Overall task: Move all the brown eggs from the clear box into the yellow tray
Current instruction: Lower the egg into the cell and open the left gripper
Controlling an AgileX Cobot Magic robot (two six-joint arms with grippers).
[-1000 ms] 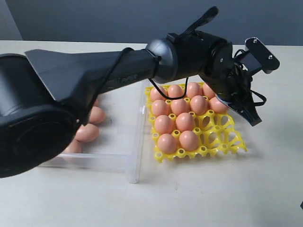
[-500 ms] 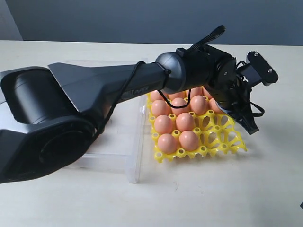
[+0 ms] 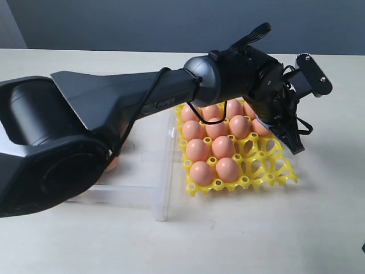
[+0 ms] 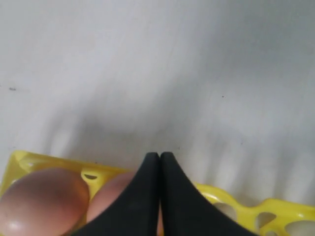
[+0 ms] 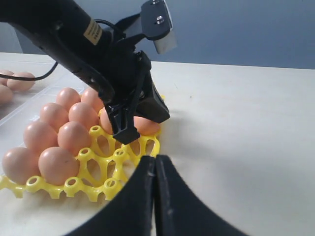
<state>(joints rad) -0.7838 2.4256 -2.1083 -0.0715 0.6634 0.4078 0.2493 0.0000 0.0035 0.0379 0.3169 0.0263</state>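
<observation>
Pale surface (image 3: 256, 228), grey-blue wall behind. Left gripper (image 3: 295, 147): jaws pressed together, nothing held, tips pointing down over the yellow tray (image 3: 268, 171) at its side away from the clear box (image 3: 162, 191), close by the end egg of a filled row; contact cannot be determined. Right gripper (image 5: 155, 158): jaws likewise together, empty, well above the surface near the tray. Brown eggs (image 3: 219, 147): about twelve seated in the tray, mostly toward the box side. Further eggs lie in the box beside the tray.
</observation>
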